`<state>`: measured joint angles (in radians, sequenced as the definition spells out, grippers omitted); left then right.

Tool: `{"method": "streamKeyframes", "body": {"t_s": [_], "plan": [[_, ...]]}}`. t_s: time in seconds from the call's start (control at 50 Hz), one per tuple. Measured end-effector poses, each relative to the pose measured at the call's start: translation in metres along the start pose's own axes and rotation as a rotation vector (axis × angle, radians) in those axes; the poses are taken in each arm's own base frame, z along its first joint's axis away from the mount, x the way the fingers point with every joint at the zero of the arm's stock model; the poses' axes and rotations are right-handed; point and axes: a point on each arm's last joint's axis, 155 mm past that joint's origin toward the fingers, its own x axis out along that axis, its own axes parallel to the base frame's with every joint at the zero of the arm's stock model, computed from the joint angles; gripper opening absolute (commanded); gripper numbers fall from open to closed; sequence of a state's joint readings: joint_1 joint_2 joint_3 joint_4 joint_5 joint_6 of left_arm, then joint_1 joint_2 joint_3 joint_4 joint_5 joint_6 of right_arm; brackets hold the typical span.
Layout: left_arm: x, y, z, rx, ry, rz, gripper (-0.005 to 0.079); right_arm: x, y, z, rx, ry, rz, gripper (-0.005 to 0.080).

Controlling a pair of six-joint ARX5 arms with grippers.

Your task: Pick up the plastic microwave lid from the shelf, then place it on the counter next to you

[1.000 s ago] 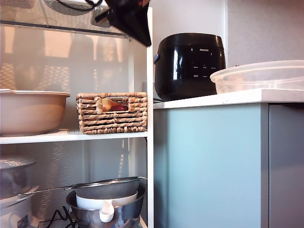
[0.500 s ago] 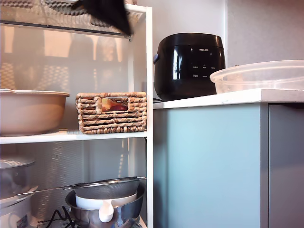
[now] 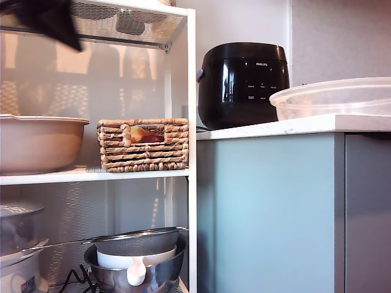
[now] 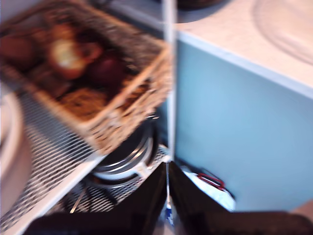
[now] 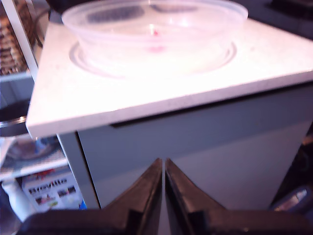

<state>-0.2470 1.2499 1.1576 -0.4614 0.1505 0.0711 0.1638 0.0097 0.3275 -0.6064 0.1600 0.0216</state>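
The plastic microwave lid [image 3: 335, 99] rests rim-up on the counter [image 3: 269, 128] at the exterior view's right, clear and frosted. The second wrist view shows the lid [image 5: 156, 44] with its small red centre spot, on the counter [image 5: 146, 98]. My second gripper [image 5: 163, 181] is shut and empty, below and in front of the counter's edge. My first gripper [image 4: 167, 191] is shut on nothing and looks down over the shelf [image 4: 168, 49] post; the lid [image 4: 288, 24] blurs at that picture's edge. A dark blurred arm part [image 3: 43, 21] crosses the shelf's [image 3: 192, 91] mesh tier.
A black rice cooker [image 3: 244, 82] stands on the counter beside the lid. On the shelf board sit a wicker basket [image 3: 144, 144] and a beige bowl [image 3: 40, 143]. Below are a strainer over a metal bowl [image 3: 137, 256]. Pale blue cabinet fronts [image 3: 269, 213] fill the lower right.
The dark arm part swept from near the shelf's front post to the exterior view's upper left. The lid has stayed put on the counter.
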Motion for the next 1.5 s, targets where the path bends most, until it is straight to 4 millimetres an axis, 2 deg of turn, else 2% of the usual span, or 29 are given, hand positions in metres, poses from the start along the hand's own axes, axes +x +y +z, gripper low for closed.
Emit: {"method": "streamKeyframes", "body": {"t_s": [0.16, 0.48, 0.58, 0.76, 1.06, 1.36, 1.5], "plan": [[-0.012, 0.024, -0.019, -0.043, -0.024, 0.058, -0.0020, 0.000, 0.000, -0.011, -0.007, 0.043, -0.001, -0.0012], [-0.042, 0.064, -0.044, -0.107, -0.088, 0.170, -0.0020, 0.000, 0.000, -0.011, -0.007, 0.044, -0.001, -0.0012], [-0.050, 0.064, -0.052, -0.114, -0.118, 0.162, -0.0020, 0.000, 0.000, -0.011, -0.007, 0.044, -0.001, -0.0012], [-0.065, 0.050, -0.065, -0.124, -0.200, 0.137, -0.0020, 0.000, 0.000, -0.011, -0.007, 0.044, -0.001, -0.0012], [-0.075, 0.041, -0.109, -0.209, -0.251, 0.154, -0.0019, 0.000, 0.000, -0.011, -0.007, 0.044, -0.001, -0.0012], [-0.103, 0.042, -0.119, -0.251, -0.388, 0.222, -0.0019, 0.000, 0.000, -0.011, -0.007, 0.044, -0.001, -0.0012], [-0.109, 0.039, -0.126, -0.259, -0.410, 0.222, -0.0019, 0.000, 0.000, -0.011, -0.007, 0.043, -0.001, -0.0012]]}}
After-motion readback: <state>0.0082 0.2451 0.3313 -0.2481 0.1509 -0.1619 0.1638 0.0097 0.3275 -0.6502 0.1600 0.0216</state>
